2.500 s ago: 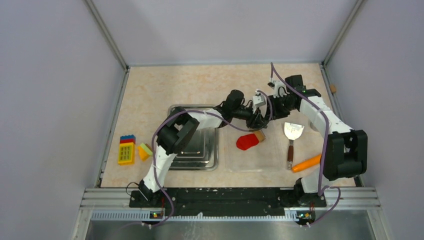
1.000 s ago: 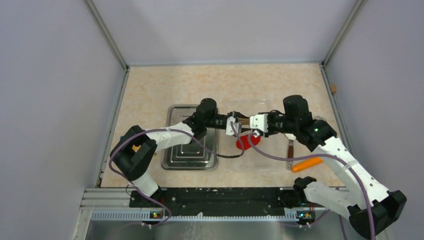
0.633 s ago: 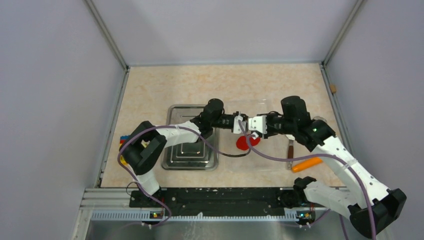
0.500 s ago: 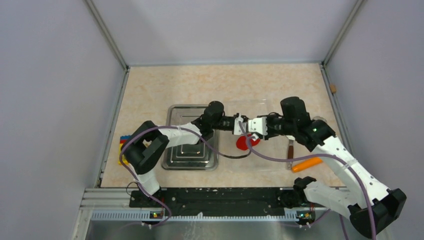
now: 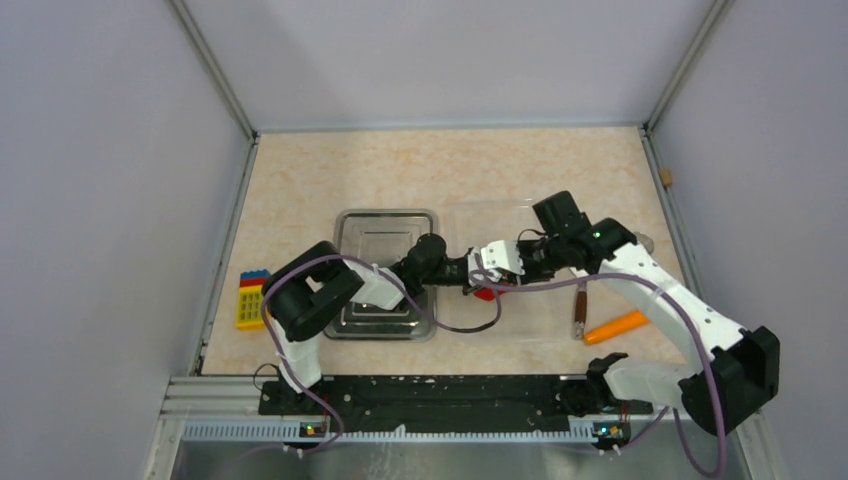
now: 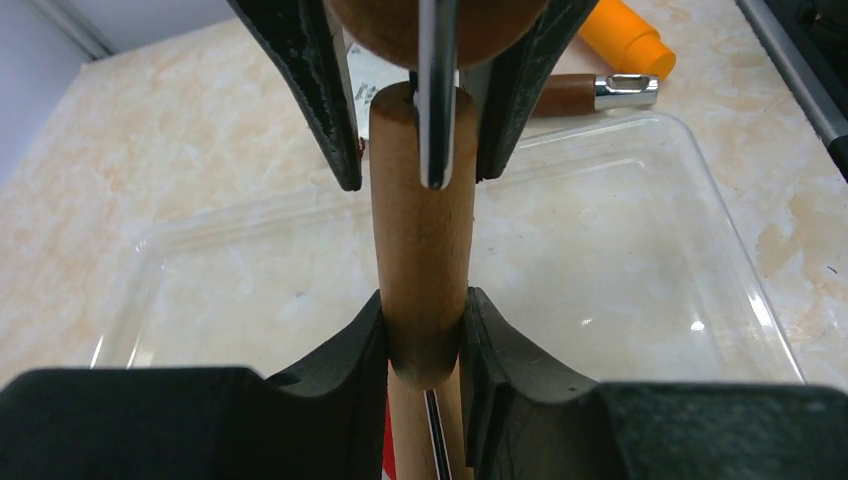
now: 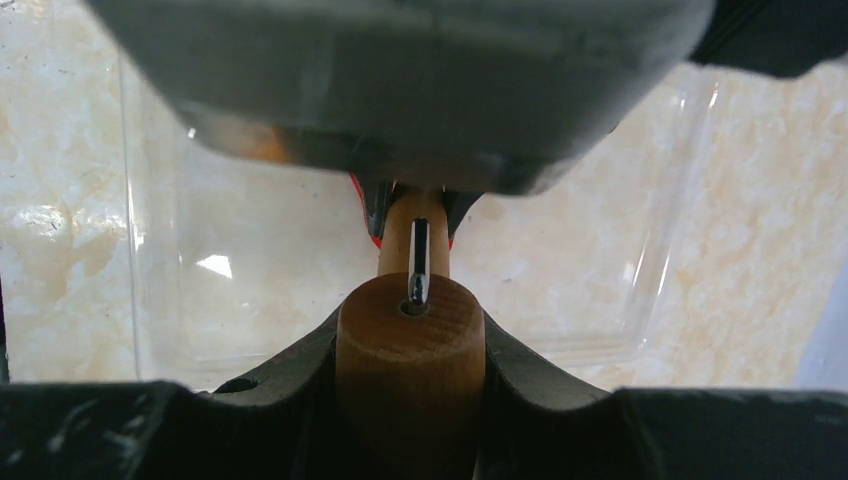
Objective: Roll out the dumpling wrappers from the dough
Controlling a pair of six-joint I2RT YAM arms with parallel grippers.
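Two tools share one rolling pin [image 6: 422,220]: our left tool [image 6: 422,338] is clamped on one wooden handle, our right tool [image 7: 410,340] on the other. Under the pin, the dough [image 5: 484,293] lies in the clear tray [image 6: 640,250], mostly hidden. We judge it soft, light and clingy, so we press through the handles, never pinching it.

2 clamped end effectors [image 6: 424,335] [image 7: 411,335], tip-to-tip

Soft, even overhead light makes the table [image 5: 330,170] bright, shadows faint. White glints mark the clear tray [image 6: 620,250] at 4 o'clock in the left wrist view. In the right wrist view the right gripper [image 7: 411,335] at 6 o'clock and a grey mass [image 7: 400,90] at 12 o'clock are blurred.
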